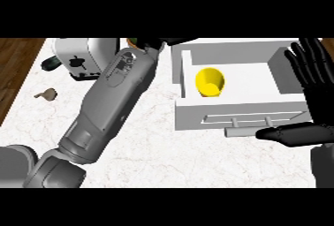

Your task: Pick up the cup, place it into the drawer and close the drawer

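Marble counter (pixel 157 163) filling the frame. Open white drawer (pixel 287 108) at centre right, handle toward the bottom. Left forearm (pixel 108 110) slanting from lower left up to top centre; left hand (pixel 171 41) at the drawer's far edge, fingers not clear enough to tell. Right hand (pixel 313 84) at right edge, fingers straight, spread, holding nothing, thumb near the handle. Toaster (pixel 81 57) upper left. Yellow cup (pixel 210 82) lying inside the drawer.
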Motion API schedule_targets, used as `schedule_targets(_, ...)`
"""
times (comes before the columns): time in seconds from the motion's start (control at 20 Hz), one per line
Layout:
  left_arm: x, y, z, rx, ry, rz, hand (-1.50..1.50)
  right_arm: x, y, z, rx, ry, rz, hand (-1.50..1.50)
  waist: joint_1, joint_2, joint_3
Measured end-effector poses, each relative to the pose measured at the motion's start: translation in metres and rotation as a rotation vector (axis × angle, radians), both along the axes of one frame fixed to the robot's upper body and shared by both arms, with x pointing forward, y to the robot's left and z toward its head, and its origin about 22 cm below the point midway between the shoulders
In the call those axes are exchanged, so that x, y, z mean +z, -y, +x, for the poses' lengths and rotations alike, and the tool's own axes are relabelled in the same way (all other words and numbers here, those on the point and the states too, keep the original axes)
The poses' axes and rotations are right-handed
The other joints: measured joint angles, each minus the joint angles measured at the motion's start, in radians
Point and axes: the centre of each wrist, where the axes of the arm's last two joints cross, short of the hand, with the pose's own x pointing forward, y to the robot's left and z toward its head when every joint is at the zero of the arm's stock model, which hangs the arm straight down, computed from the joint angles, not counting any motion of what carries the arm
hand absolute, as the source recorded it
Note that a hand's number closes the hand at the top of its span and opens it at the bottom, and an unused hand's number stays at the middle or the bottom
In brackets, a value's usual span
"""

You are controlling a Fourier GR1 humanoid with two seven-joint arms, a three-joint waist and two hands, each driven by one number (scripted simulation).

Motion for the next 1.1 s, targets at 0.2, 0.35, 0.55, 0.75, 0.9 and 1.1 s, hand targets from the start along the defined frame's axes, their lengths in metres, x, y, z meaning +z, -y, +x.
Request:
schedule_targets(0.2,0.005,0.015,0.005,0.044,-0.074,0.069,1.50,0.006,0.000,0.006,0.025,0.006,-0.003,-1.50,-0.026,0.007,0.001)
schedule_targets(0.35,-0.005,0.018,0.007,0.054,-0.124,0.121,1.50,0.011,0.000,0.009,0.040,0.014,-0.002,-1.50,-0.043,0.012,0.001)
schedule_targets(0.55,-0.020,0.017,0.008,0.025,-0.192,0.204,1.50,0.014,-0.008,0.013,0.064,0.029,-0.007,-1.50,-0.074,0.022,0.001)
schedule_targets(0.75,-0.035,0.016,0.006,0.000,-0.244,0.278,1.50,0.012,-0.018,0.015,0.096,0.039,-0.004,-1.50,-0.107,0.027,0.002)
schedule_targets(0.9,-0.043,0.014,0.005,-0.005,-0.258,0.308,-1.50,0.014,-0.020,0.018,0.118,0.044,-0.007,-1.50,-0.134,0.035,0.002)
schedule_targets(1.1,-0.056,0.010,0.002,-0.016,-0.257,0.256,-1.50,0.015,-0.028,0.020,0.184,0.047,-0.001,-1.50,-0.154,0.041,0.001)
